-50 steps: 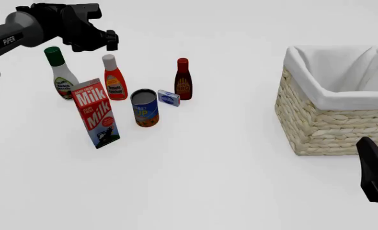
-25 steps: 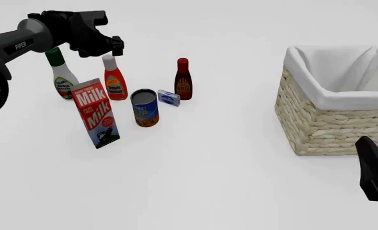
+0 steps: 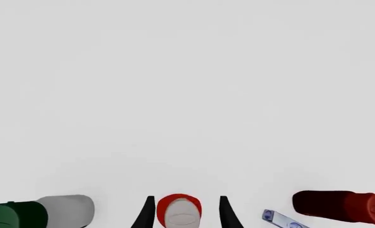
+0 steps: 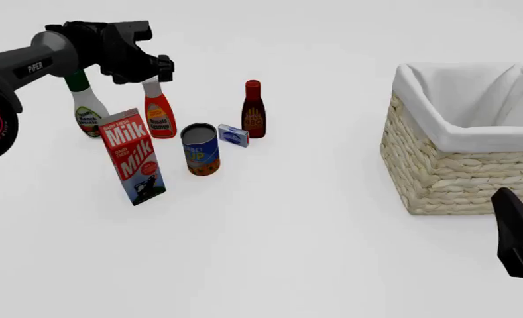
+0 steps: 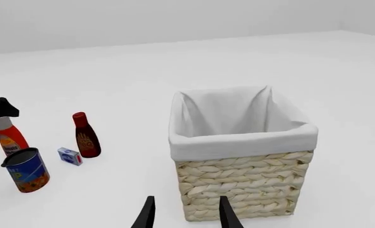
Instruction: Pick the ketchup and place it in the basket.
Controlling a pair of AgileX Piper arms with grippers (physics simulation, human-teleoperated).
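- Since the earlier frames my left pincer has edged a little right and down, so it now sits right at the ketchup's cap; nothing else on the table has shifted.
- Ketchup stands upright on the table's left side, with its white cap just under the left pincer's black tips.
- From the left wrist I look straight down on that cap, centred between the two fingers; there is a gap on each side, so the jaws are spread and grip nothing.
- Just left of the ketchup stands the white bottle with the green cap, partly behind my left arm.
- Milk carton leans in front of both bottles, nearer to me.
- A can stands right of the carton, with a small blue box beside it.
- A dark-red bottle stands upright just right of the box.
- Basket sits well apart on the table's right side, its white lining folded over the rim.
- My right pincer hangs near the basket's front wall, jaws apart and holding nothing; in the front view only its dark body shows at the lower right corner.
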